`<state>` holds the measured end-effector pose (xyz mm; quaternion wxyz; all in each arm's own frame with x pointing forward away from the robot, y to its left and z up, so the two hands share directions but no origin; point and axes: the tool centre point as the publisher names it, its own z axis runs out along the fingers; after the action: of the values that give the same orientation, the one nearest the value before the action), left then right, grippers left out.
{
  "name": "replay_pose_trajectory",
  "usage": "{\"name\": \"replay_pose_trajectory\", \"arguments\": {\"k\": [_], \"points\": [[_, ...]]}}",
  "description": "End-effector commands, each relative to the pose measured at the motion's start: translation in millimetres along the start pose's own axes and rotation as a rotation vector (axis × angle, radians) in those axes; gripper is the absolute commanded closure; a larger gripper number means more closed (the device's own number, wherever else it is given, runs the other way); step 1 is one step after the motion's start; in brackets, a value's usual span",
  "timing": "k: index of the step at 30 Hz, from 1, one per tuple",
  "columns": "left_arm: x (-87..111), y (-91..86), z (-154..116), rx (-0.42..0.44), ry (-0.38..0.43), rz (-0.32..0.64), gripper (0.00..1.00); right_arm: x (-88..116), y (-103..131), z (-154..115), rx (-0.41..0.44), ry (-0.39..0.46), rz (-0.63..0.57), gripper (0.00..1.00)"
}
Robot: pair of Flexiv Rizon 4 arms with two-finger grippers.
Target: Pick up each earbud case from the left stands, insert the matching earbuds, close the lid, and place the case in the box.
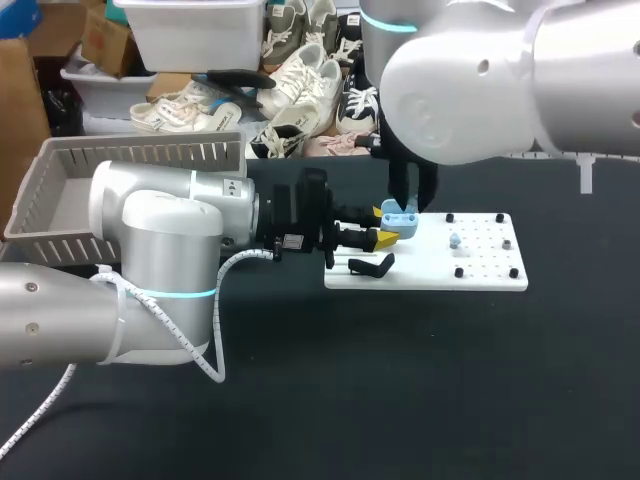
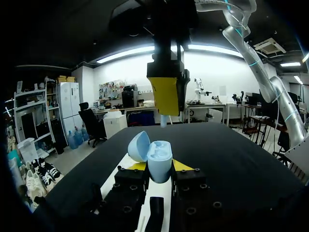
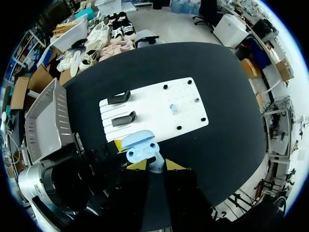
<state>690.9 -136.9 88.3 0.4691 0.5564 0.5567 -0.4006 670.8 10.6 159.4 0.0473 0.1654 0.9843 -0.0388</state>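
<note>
A light blue earbud case stands upright with its lid swung open, and my left gripper is shut on its body. In the head view the case hangs over the left end of the white board, gripped by the left gripper. My right gripper hangs straight above the open case, shut on a light blue earbud. The earbud's stem shows under the right gripper. A second earbud sits on the board.
Two black stands stand empty at the board's left end, and black pegs dot its right part. A grey slatted box sits at the table's far left, behind my left arm.
</note>
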Motion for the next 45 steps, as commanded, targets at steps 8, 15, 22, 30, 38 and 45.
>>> {"name": "replay_pose_trajectory", "arguments": {"k": [8,15,22,30,38,45], "points": [[0.3,-1.6,0.4,-0.007,-0.001,0.001,1.0,0.5,4.6,5.8,-0.002,0.005,0.006,1.0],[0.3,-1.6,0.4,-0.007,-0.001,0.001,1.0,-1.3,6.7,8.7,-0.002,0.014,0.011,1.0],[0.3,-1.6,0.4,-0.007,-0.001,0.001,1.0,-1.5,7.9,10.4,-0.002,0.017,0.012,1.0],[0.3,-1.6,0.4,-0.007,-0.001,0.001,1.0,-1.8,7.3,17.2,0.003,0.027,0.016,1.0],[0.3,-1.6,0.4,-0.007,-0.001,0.001,1.0,-2.4,7.8,18.1,0.004,0.03,0.015,1.0],[0.3,-1.6,0.4,-0.007,-0.001,0.001,1.0,-3.7,6.8,17.8,0.002,0.027,0.017,1.0]]}}
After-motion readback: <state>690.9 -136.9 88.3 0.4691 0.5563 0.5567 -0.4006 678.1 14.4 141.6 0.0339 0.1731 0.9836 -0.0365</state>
